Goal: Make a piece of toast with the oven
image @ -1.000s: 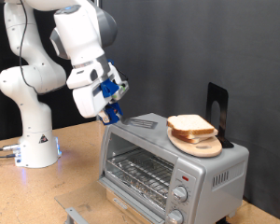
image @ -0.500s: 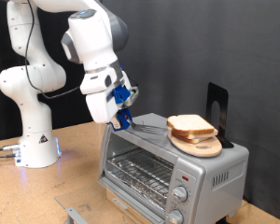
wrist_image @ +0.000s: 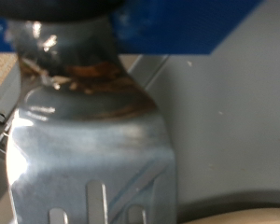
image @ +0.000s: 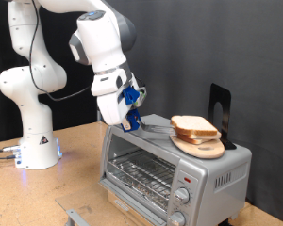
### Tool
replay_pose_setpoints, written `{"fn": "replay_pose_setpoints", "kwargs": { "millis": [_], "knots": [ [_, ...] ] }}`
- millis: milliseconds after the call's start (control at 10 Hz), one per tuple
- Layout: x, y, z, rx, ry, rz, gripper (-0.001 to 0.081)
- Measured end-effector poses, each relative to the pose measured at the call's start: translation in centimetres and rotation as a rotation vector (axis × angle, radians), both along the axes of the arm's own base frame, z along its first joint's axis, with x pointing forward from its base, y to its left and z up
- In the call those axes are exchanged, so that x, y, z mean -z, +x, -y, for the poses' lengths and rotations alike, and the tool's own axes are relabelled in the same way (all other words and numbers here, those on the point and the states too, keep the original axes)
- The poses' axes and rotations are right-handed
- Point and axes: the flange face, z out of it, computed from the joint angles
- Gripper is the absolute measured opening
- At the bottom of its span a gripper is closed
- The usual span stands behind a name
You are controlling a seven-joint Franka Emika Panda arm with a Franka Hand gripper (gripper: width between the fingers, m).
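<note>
Two slices of toast (image: 191,125) lie stacked on a round wooden board (image: 203,147) on top of the silver oven (image: 170,165), whose glass door is open. My gripper (image: 132,118) hovers over the oven's top at the exterior view's left end. It is shut on the handle of a metal spatula (image: 156,129) whose blade points toward the toast and ends close to the board. The wrist view is filled by the slotted spatula (wrist_image: 89,159) above the oven's grey top (wrist_image: 224,112). A pale curved edge (wrist_image: 243,213) shows in its corner.
A black upright stand (image: 220,108) sits behind the board on the oven. The arm's base (image: 33,141) stands on the wooden table at the exterior view's left. The open oven door's handle shows near the table's front edge.
My gripper has moved toward the exterior view's right with the spatula, bringing the blade over the oven top and nearer the toast. The toast has shifted slightly to the right; the board has not moved.
</note>
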Motion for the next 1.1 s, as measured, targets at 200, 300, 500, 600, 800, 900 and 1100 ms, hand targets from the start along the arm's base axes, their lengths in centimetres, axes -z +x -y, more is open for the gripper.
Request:
{"fn": "replay_pose_setpoints", "kwargs": {
  "millis": [200,300,500,600,800,900,1100],
  "knots": [
    [-0.5,-0.4,-0.3,-0.034,0.010,0.006,0.0391],
    [-0.8,-0.7,-0.5,-0.043,0.013,0.005,0.0391],
    [-1.2,-1.3,-0.8,-0.051,0.016,0.011,0.0391],
    [-1.3,-1.5,-0.8,-0.052,0.016,0.014,0.0391],
    [-1.4,-1.8,-1.0,-0.040,0.016,0.010,0.0391],
    [-1.4,-1.9,-1.1,-0.029,0.014,0.005,0.0391],
    [-1.4,-1.8,-1.3,-0.004,0.008,0.002,0.0391]
  ]
}}
